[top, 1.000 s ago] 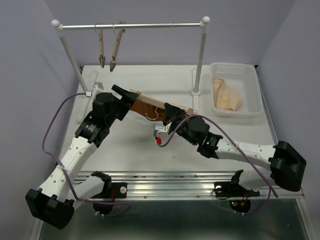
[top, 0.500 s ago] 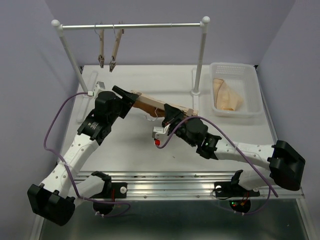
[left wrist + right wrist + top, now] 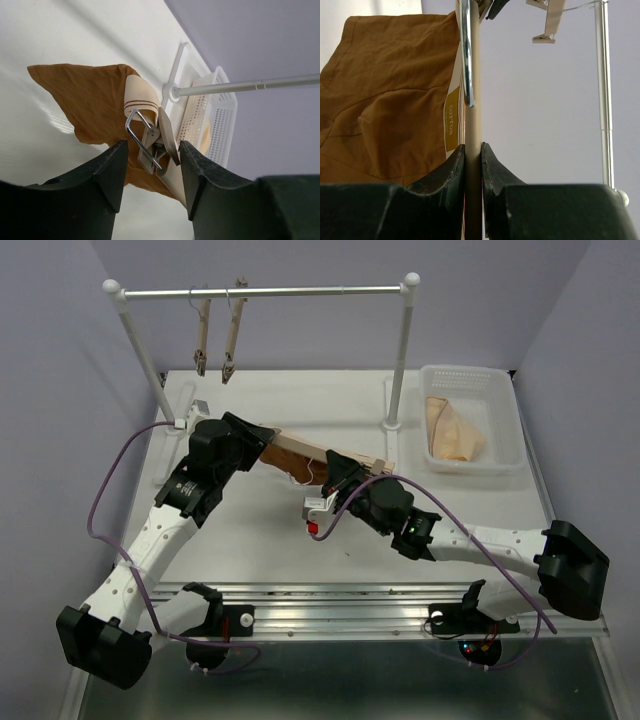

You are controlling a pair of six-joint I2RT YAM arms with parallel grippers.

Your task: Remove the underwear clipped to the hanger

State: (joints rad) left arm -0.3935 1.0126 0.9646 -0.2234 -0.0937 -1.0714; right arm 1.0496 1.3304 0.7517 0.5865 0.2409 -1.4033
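a metal rail (image 3: 300,291) on two white posts spans the far edge of the white tabletop (image 3: 260,545), and two wooden clip hangers (image 3: 203,337) dangle side by side near its left end. in the far right corner sits a white slotted basket (image 3: 507,420) holding a crumpled pale beige cloth (image 3: 455,430).

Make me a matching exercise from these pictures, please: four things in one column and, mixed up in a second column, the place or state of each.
Column A
1. underwear
2. hanger
3. beige cloth
4. left gripper

Column B
a. lies in the white basket
b. clamped between the fingers of the right gripper
c. open, one finger on each side of the metal clip
d. rust-brown, clipped at its pale waistband

Pairs: 1-d, 2-b, 3-a, 4-c
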